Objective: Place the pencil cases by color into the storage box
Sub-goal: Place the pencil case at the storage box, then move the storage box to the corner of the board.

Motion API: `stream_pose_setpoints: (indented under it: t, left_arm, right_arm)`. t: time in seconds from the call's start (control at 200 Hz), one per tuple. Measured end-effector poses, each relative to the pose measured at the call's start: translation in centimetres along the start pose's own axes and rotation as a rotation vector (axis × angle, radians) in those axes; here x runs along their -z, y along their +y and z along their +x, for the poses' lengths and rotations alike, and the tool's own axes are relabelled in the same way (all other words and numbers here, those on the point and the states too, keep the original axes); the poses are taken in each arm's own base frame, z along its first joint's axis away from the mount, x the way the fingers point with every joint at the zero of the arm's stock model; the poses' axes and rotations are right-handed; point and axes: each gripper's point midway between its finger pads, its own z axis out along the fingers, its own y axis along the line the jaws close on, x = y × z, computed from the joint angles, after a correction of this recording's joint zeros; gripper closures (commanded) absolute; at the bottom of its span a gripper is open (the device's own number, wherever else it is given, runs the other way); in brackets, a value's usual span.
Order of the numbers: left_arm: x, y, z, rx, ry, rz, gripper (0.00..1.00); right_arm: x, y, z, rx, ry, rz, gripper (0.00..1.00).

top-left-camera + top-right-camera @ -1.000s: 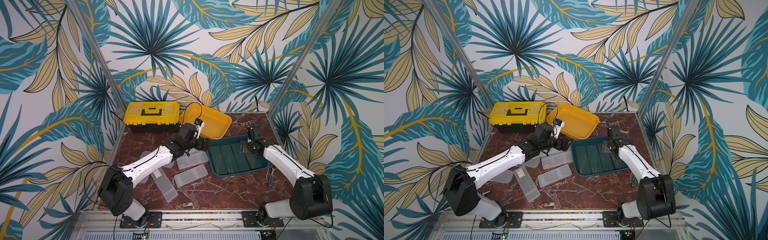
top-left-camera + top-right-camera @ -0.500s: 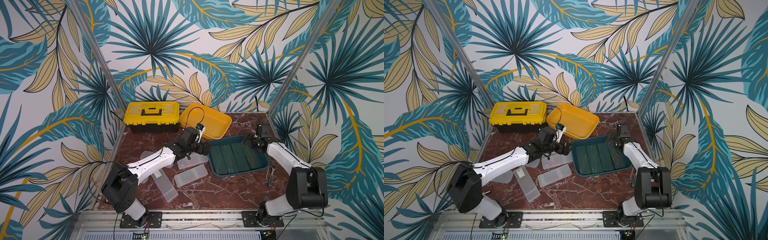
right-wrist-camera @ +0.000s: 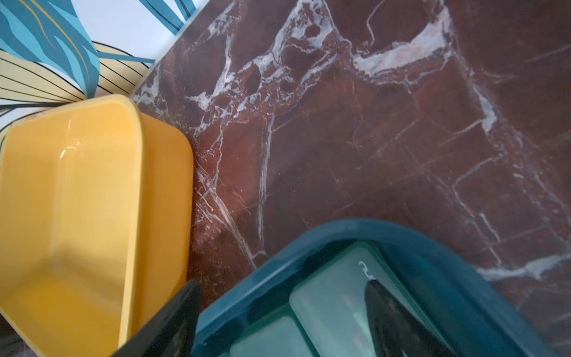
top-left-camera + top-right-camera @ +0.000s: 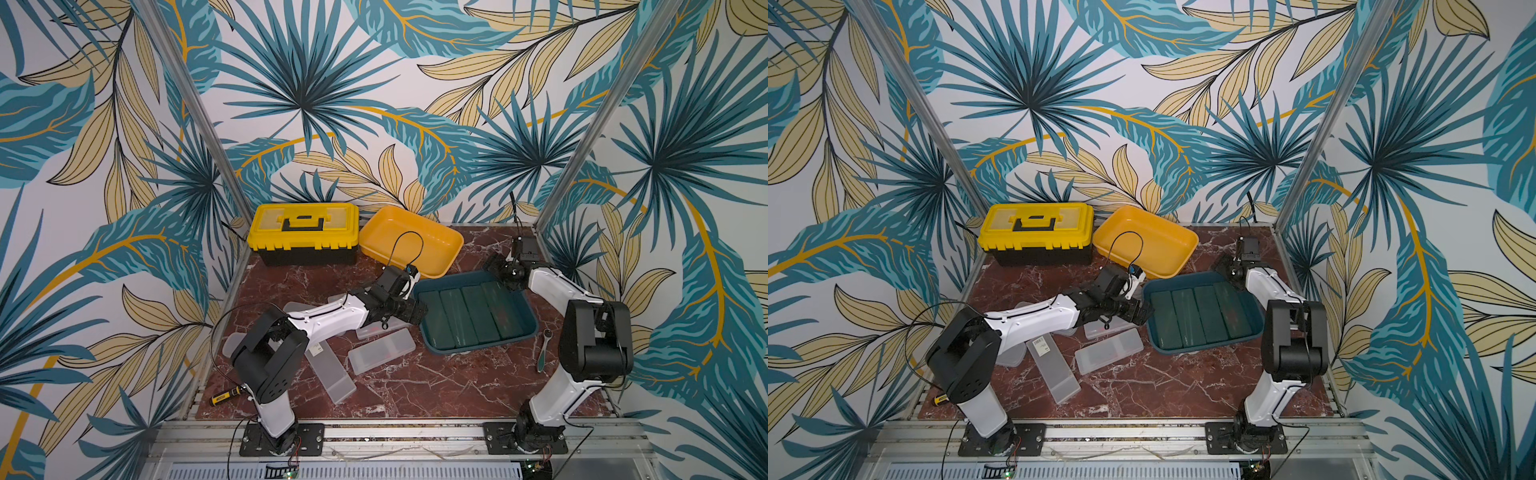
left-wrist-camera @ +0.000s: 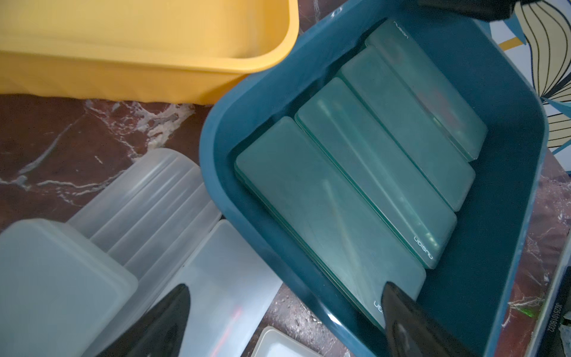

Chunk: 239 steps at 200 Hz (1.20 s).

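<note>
Straddling the teal tray (image 5: 509,108) rim, left tool (image 5: 285,286) wide, right tool (image 3: 282,282) wide at its corner, marble table (image 3: 370,139) beyond.

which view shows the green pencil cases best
Left wrist: all four green pencil cases lie close and large. Both top views show them small and far off; right wrist catches only two ends.

A yellow toolbox (image 4: 303,237) with a black handle and base stands closed at the back of the red-brown marble tabletop (image 4: 415,390), against leaf-print wallpaper (image 4: 311,104). Well in front of the toolbox, at the table's left edge, lies a yellow-and-black screwdriver (image 4: 226,395). Far to the toolbox's right and nearer the front lies a green-handled ratchet wrench (image 4: 543,353).
</note>
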Motion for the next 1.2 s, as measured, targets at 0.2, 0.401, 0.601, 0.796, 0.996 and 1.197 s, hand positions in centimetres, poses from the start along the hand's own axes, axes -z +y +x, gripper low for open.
stream_pose_setpoints:
  t: [0.2,0.401,0.601,0.796,0.996,1.197]
  left_arm:
    - [-2.2,-1.1,2.2,-0.005,0.07,0.023,0.03]
    - [-3.1,-3.5,1.5,-0.031,0.071,0.073,0.03]
    - [-3.7,-6.1,1.5,-0.066,0.075,0.133,0.03]
    - [-5.2,-9.2,0.9,-0.111,0.075,0.202,0.03]
    - [-6.1,-12.0,1.4,-0.157,0.091,0.259,0.03]
    - [-5.8,-14.2,1.9,-0.201,0.096,0.304,0.03]
  right_arm:
    - [-2.9,-0.1,-1.2,0.001,0.02,0.005,0.17]
    - [-4.5,1.1,-3.3,0.033,0.008,-0.011,0.17]
    - [-5.3,3.2,-5.2,0.05,-0.036,-0.096,0.17]
    - [-5.0,5.9,-6.6,0.07,-0.067,-0.214,0.17]
    - [-2.9,7.2,-7.4,0.109,-0.105,-0.27,0.16]
    - [4.9,7.6,-8.4,0.149,-0.181,-0.257,0.16]
